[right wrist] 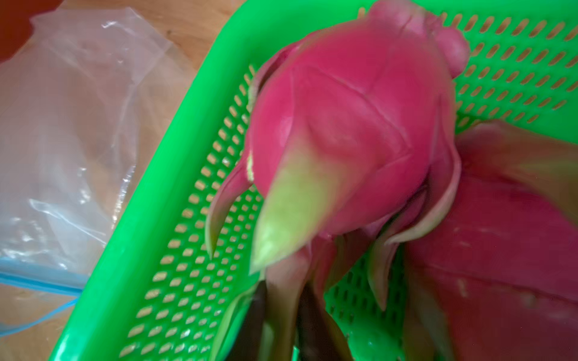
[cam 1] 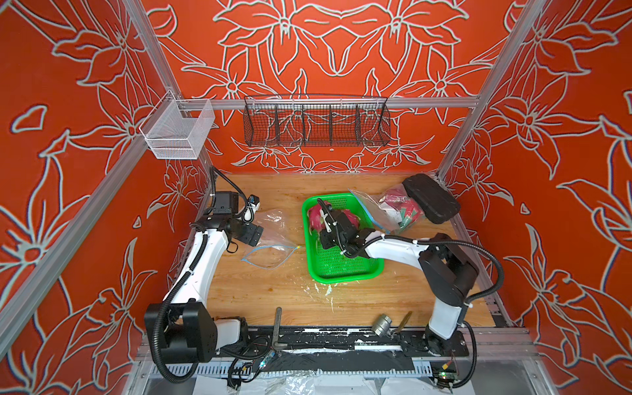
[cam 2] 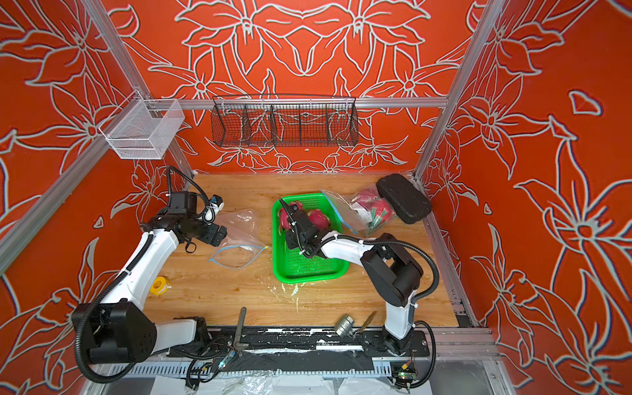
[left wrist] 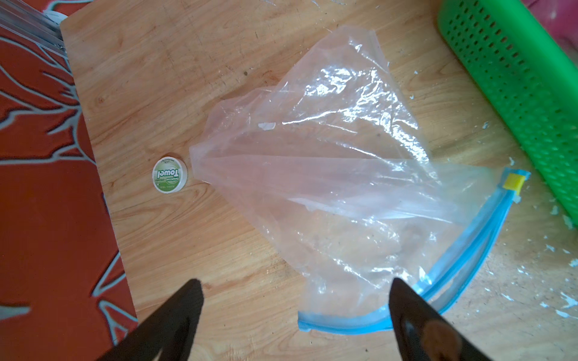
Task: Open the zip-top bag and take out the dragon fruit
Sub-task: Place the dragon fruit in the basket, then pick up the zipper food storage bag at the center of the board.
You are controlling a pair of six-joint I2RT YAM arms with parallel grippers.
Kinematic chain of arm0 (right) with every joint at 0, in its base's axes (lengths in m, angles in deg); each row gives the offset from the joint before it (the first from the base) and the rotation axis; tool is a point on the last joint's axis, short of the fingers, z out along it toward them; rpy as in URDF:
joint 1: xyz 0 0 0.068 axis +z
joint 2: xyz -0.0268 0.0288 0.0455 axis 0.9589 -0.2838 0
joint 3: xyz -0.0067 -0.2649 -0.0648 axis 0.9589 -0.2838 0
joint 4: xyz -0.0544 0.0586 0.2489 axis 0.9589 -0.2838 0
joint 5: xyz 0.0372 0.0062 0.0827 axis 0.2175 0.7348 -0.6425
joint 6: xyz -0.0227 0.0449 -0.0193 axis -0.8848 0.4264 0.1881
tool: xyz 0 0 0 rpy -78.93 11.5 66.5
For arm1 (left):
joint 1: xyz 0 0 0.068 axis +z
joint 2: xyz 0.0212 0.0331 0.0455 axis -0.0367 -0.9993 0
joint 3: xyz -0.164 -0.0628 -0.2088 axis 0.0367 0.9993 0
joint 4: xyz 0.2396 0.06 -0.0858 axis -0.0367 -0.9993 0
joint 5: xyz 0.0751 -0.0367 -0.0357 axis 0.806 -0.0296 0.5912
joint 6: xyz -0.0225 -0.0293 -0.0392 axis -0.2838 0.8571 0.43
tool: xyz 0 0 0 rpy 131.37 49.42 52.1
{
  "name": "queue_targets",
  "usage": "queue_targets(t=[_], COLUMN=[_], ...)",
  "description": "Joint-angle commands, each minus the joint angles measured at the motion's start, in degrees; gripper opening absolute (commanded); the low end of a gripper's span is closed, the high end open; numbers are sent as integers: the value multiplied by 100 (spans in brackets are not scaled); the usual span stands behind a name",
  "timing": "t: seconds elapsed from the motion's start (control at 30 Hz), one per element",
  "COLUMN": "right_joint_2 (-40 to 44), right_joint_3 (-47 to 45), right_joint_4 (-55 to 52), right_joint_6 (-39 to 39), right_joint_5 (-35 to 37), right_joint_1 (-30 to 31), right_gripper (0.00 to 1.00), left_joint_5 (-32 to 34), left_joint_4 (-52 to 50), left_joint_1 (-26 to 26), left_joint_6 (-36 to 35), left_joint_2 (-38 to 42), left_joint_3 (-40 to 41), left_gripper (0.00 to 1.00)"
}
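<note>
Two dragon fruit (right wrist: 350,125) lie in the green tray (right wrist: 156,193) — the right claw (right wrist: 283,286) straddles one's leafy scale, jaws narrowly parted, grip impossible to tell. The left claw (left wrist: 295,281) gapes wide, empty, above the flattened zip-top bag (left wrist: 328,187) beside the tray.

The left arm (cam 1: 191,273) reaches toward twelve o'clock and its wrist bends off to three. The left gripper (left wrist: 295,281) is spread wide. The right arm (cam 1: 393,248) stretches low toward ten o'clock, and the right gripper (right wrist: 284,287) has its jaws only slightly parted.
</note>
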State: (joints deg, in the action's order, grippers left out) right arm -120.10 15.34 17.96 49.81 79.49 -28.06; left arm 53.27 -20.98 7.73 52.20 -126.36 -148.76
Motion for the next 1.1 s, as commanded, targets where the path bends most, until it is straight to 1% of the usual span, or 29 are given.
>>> queue_targets(t=[0.0, 0.07, 0.1, 0.13, 0.2, 0.33, 0.4, 0.47, 0.53, 0.57, 0.67, 0.77, 0.87, 0.93, 1.0, 1.07], right_joint_2=[108, 540, 849, 1121, 1733, 2674, 3196, 3663, 4024, 4186, 4368, 3958, 3245, 2865, 2536, 2310], right_joint_3=[389, 345, 307, 267, 233, 243, -22, -373, -637, -747, -961, -841, -631, -608, -535, -540], right_joint_4=[-394, -729, -959, -1149, -1727, -2965, -3343, -3537, -3834, -3987, -4355, -4915, -5509, -5646, -5671, -5346], right_joint_6=[-152, -308, -397, -518, -913, -1747, -2282, -2751, -2907, -2943, -3007, -2789, -2667, -2774, -2852, -3110], right_joint_5=[47, 415, 700, 962, 1622, 2854, 3608, 4204, 4510, 4433, 3638, 3244, 3416, 3697, 3709, 3615], right_joint_1=[42, 73, 70, 76, 61, 15, -27, -70, -205, -299, -560, -564, -597, -611, -691, -807], right_gripper=[48, 60, 77, 97, 97, 97, 97, 97, 97, 97, 97, 94, 93, 93, 94, 94], left_joint_5=[91, 106, 100, 80, 46, 32, 34, 47, 56, 43, 12, -21, -41, -34, -49, -76], left_joint_4=[172, 173, 180, 181, 184, 94, 94, 95, 81, 53, -27, -80, -126, -135, -161, -179], left_joint_1=[0, 2, 1, 0, 0, 0, 0, 0, 0, 0, 0, 0, 5, -1, 0, 4], left_joint_6=[-94, -96, -96, -104, -112, -87, -100, -105, -105, -105, -89, -61, -52, -61, -67, -75], left_joint_2=[-182, -245, -266, -272, -279, -292, -274, -265, -274, -274, -295, -262, -193, -142, -102, -82], left_joint_3=[47, 27, 18, 18, -2, -96, -89, -87, -95, -104, -157, -175, -184, -184, -193, -201], left_gripper=[93, 93, 93, 93, 94, 94, 94, 94, 95, 95, 96, 96, 96, 96, 96, 96])
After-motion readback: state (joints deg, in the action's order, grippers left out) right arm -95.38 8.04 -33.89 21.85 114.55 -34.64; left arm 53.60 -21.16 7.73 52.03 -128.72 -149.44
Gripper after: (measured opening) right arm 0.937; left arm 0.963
